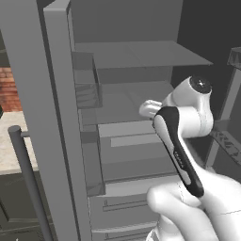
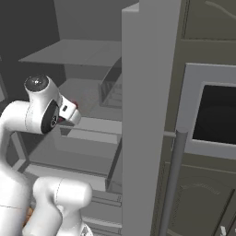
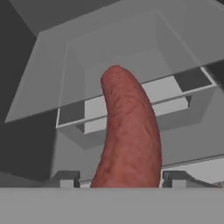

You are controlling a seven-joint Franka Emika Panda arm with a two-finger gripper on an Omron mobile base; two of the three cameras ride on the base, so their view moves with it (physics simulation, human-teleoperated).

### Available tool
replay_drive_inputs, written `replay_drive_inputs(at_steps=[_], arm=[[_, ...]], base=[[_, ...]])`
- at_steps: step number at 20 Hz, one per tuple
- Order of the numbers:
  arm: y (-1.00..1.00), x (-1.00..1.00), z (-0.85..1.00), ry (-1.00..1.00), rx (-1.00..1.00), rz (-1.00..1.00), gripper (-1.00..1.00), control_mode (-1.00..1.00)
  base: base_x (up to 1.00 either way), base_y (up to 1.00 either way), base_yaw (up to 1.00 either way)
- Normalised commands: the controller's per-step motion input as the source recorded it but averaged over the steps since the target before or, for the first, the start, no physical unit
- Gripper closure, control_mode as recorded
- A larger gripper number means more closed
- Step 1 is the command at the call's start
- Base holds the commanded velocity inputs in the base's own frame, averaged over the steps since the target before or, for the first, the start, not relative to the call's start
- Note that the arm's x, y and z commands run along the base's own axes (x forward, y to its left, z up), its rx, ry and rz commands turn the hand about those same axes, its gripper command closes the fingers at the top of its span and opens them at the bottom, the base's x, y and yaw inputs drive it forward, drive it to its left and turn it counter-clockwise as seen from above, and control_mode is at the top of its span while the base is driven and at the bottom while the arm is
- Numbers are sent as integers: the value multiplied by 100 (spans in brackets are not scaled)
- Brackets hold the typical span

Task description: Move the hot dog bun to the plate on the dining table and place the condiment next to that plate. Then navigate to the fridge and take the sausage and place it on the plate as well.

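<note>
The reddish-brown sausage (image 3: pixel 129 135) stands up between my gripper's (image 3: pixel 120 181) two fingertips (image 3: pixel 65 178), which are shut on its lower end. It hangs in front of the grey fridge shelves (image 3: pixel 131 94), apart from them. In the left base view my white hand (image 1: pixel 151 108) reaches into the open fridge (image 1: pixel 136 89) at middle-shelf height. A small red tip of the sausage (image 2: pixel 74 105) shows by my hand in the right base view. The hot dog bun, the plate, the condiment and the dining table are out of view.
The open fridge door (image 1: pixel 56 122) stands close on the left, seen edge-on in the left base view. Drawers (image 1: pixel 127 207) sit below the shelves. A dark oven (image 2: pixel 216 115) is to the right.
</note>
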Motion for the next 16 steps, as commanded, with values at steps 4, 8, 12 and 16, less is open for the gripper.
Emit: replay_drive_inputs(at_steps=[4, 8, 12, 16], arm=[[-22, -100, 5, 35, -3, 4, 100, -100], [-11, -74, 0, 43, -11, 2, 100, -100], [0, -36, -4, 37, -16, 0, 100, -100], [0, -12, -2, 20, -1, 0, 100, -100]], base=[[0, 0, 0], [0, 0, 0], [0, 0, 0], [0, 0, 0]])
